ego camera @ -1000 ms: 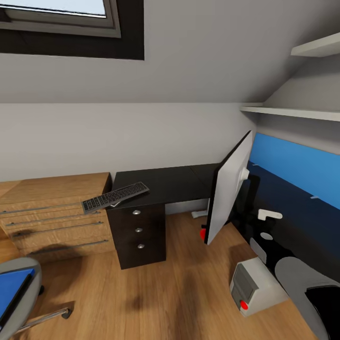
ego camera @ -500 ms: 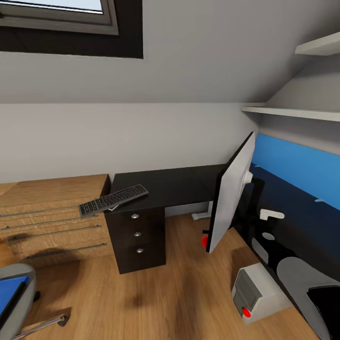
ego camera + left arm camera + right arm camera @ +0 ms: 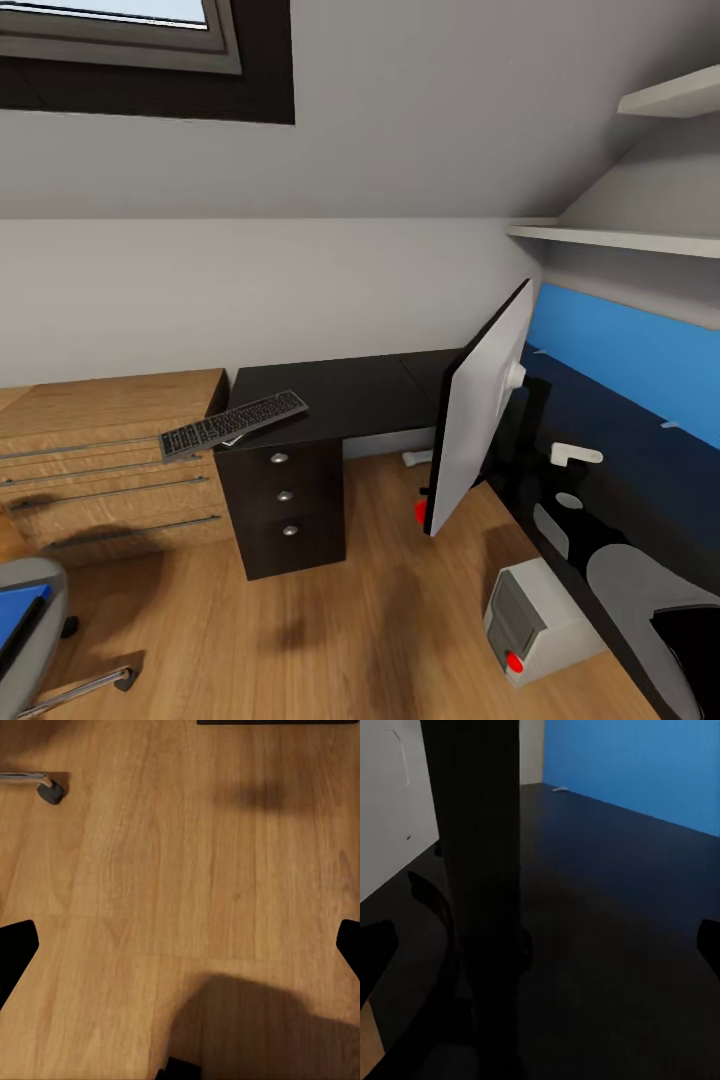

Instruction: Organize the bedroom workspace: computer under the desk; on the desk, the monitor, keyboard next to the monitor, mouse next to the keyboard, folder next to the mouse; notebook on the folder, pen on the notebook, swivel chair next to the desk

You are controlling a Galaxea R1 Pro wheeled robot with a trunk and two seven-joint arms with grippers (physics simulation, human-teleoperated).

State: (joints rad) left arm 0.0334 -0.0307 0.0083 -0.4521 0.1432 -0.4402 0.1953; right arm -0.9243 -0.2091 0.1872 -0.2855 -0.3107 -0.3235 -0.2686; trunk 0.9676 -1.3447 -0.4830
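The black desk [image 3: 350,390] runs along the wall and turns under the blue panel. The keyboard [image 3: 235,423] lies on its left end, overhanging the edge. The monitor [image 3: 480,400] stands tilted with its white back toward me, its red-dotted corner past the desk edge. My right gripper [image 3: 540,945] is open, its fingers either side of the monitor's black stand [image 3: 476,892]. The computer [image 3: 535,620] sits on the floor by the desk. The swivel chair [image 3: 35,600] holds the blue folder [image 3: 15,610]. My left gripper [image 3: 180,945] hangs open over bare floor. Mouse, notebook and pen are out of view.
A light wooden drawer cabinet [image 3: 110,450] adjoins the desk's black pedestal [image 3: 285,500]. White shelves [image 3: 620,238] hang above the blue panel [image 3: 630,350]. A chair caster [image 3: 51,791] rests on the wood floor [image 3: 370,620], which lies open between chair and desk.
The whole picture has shifted slightly with the camera, and less of the chair shows at the lower left. Nothing has clearly moved on its own.
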